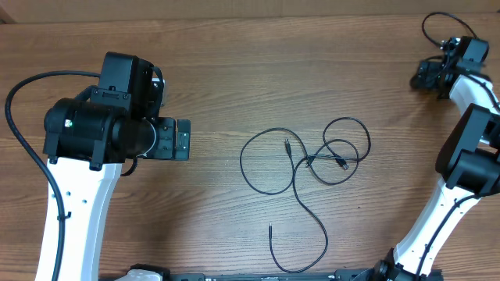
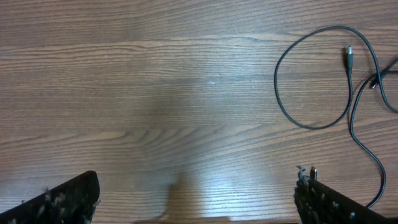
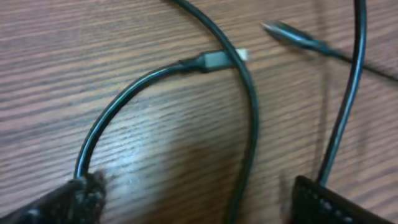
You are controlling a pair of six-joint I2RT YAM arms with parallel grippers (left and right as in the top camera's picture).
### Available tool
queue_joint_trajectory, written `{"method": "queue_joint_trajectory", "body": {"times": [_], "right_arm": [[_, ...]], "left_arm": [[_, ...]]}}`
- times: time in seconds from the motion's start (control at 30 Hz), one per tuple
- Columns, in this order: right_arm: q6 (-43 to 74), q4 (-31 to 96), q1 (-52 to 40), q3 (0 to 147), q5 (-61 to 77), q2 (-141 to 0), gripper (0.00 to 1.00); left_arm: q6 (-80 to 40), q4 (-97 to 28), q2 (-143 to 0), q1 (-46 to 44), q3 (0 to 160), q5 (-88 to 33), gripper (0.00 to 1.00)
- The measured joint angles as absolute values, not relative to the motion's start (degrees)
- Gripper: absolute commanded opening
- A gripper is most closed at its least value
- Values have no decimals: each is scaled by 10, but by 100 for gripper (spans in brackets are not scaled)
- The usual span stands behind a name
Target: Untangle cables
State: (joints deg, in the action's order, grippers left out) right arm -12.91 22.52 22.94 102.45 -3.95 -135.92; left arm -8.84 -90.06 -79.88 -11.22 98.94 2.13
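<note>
The cables (image 1: 311,161) lie as thin black loops crossing one another at the middle of the wooden table, with small plug ends. My left gripper (image 1: 183,140) hovers to their left, open and holding nothing. In the left wrist view (image 2: 198,199) it has bare wood between its fingers, and a cable loop (image 2: 277,81) and a plug (image 2: 349,56) lie off to the right. The overhead view shows my right gripper (image 1: 428,76) at the far right back. In the right wrist view (image 3: 199,202) it is open, and a cable (image 3: 252,106) runs loose between its fingers. A metal plug (image 3: 214,60) lies just ahead.
The left arm's large black body (image 1: 109,117) covers the table's left side. The right arm's white links (image 1: 469,148) run down the right edge. A thicker black robot wire (image 1: 437,23) loops at the back right corner.
</note>
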Motion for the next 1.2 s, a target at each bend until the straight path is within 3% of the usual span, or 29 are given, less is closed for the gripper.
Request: {"method": "queue_joint_trajectory", "body": {"times": [0.2, 0.6, 0.93, 1.2], "right_arm": [[-126, 318, 229, 1110, 8, -1345, 100], [-3, 520, 233, 1230, 72, -1209, 100], [51, 636, 236, 1148, 167, -1370, 93], [118, 763, 237, 1161, 316, -1368, 100]], "left_arm": [[-88, -898, -799, -112, 989, 21, 100], [-88, -887, -799, -112, 990, 21, 100], [-88, -888, -799, -112, 990, 21, 100], [-88, -887, -799, -112, 990, 21, 100]]}}
